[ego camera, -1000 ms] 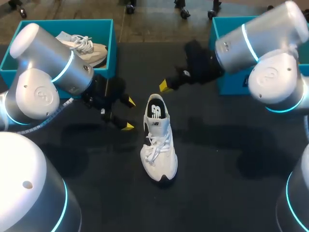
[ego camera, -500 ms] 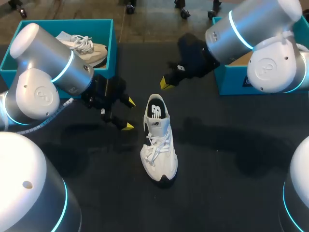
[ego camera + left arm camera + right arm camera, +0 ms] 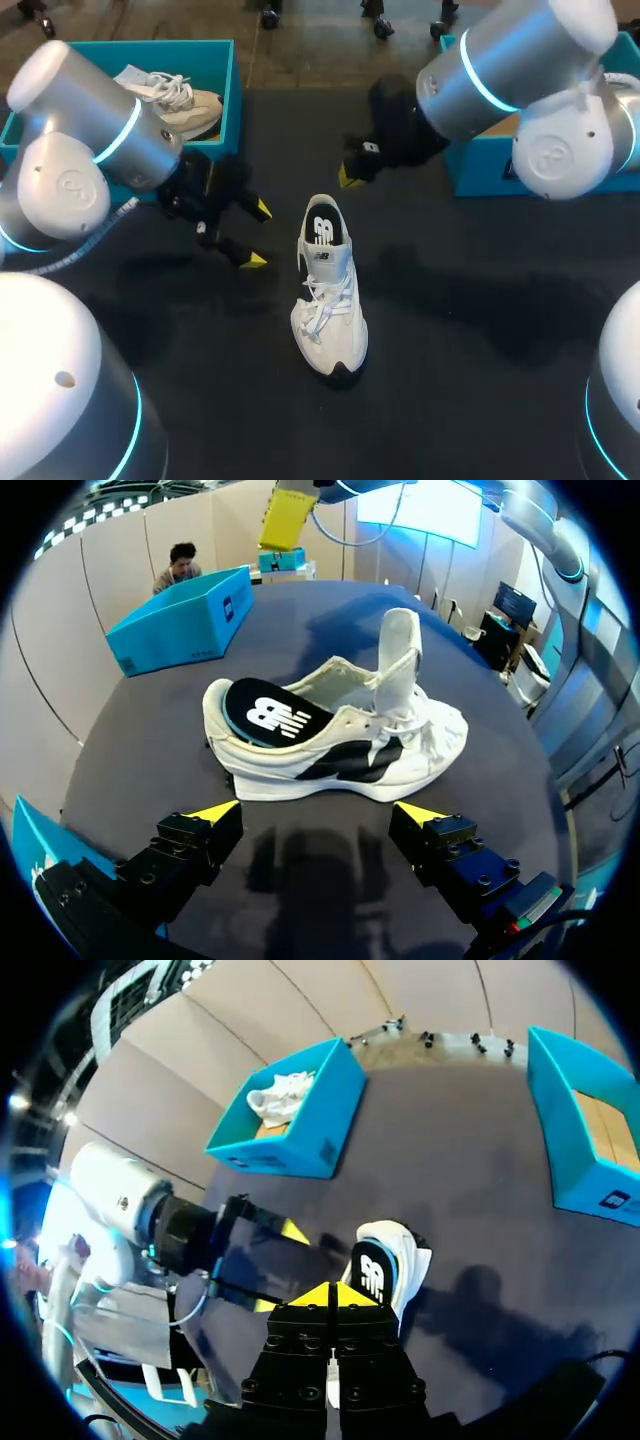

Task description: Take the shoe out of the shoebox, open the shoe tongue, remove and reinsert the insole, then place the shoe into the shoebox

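Dark worktop is carrying the shoe dead centre, out of the teal shoebox, probably so both arms are being given room. Its tongue is being stood upright, so the insole is being exposed. Left fingers are being held wide apart, empty, just beside the shoe. Right fingers are being pressed together on nothing, near the heel. A white logo is being shown on the insole, and the box labels are too small for reading.

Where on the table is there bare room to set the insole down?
Bare table between the shoe and the right box, and near the toe on the left. Crowded at the heel: the left gripper and right gripper both hang there.
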Controlling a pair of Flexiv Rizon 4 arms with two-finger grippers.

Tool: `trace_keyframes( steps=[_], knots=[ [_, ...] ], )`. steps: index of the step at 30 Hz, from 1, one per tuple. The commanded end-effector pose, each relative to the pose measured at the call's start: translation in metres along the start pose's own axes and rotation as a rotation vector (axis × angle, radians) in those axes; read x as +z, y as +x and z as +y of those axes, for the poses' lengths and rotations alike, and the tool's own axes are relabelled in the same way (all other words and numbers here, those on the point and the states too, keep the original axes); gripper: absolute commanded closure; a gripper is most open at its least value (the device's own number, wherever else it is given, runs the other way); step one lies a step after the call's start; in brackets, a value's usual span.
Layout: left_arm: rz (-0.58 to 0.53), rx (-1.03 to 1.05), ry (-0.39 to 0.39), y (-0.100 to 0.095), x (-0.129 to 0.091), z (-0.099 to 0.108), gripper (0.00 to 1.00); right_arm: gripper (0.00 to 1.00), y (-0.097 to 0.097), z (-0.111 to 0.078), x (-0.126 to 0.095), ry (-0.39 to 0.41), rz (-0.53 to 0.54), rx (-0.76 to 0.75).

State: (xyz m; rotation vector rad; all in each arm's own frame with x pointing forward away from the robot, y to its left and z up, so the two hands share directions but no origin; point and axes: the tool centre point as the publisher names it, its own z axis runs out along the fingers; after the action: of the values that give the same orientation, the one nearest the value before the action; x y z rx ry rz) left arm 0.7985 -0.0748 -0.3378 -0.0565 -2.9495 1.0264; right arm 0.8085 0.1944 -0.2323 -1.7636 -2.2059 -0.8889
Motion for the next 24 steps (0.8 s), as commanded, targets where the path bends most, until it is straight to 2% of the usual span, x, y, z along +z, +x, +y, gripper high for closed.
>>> trace_keyframes(
  steps=[1, 9, 16, 19, 20, 24],
  knots=[
    [-0.013, 0.005, -0.005, 0.005, -0.031, -0.002, 0.0, 1.0, 0.005, -0.006, 0.014, -0.027, -0.105, 0.026],
    [-0.061, 0.021, -0.011, -0.011, -0.057, 0.005, 0.0, 1.0, 0.012, -0.015, 0.044, -0.021, -0.204, 0.076],
    [-0.091, 0.02, -0.004, -0.023, -0.064, 0.011, 0.0, 1.0, 0.011, -0.024, 0.064, -0.05, -0.245, 0.122],
    [-0.091, 0.02, -0.004, -0.023, -0.064, 0.011, 0.0, 1.0, 0.01, -0.027, 0.071, -0.013, -0.307, 0.148],
    [-0.091, 0.02, -0.004, -0.023, -0.064, 0.011, 0.0, 1.0, 0.01, -0.027, 0.072, -0.035, -0.238, 0.117],
    [-0.091, 0.02, -0.004, -0.023, -0.064, 0.011, 0.0, 1.0, 0.01, -0.027, 0.072, -0.035, -0.238, 0.117]
  ],
)
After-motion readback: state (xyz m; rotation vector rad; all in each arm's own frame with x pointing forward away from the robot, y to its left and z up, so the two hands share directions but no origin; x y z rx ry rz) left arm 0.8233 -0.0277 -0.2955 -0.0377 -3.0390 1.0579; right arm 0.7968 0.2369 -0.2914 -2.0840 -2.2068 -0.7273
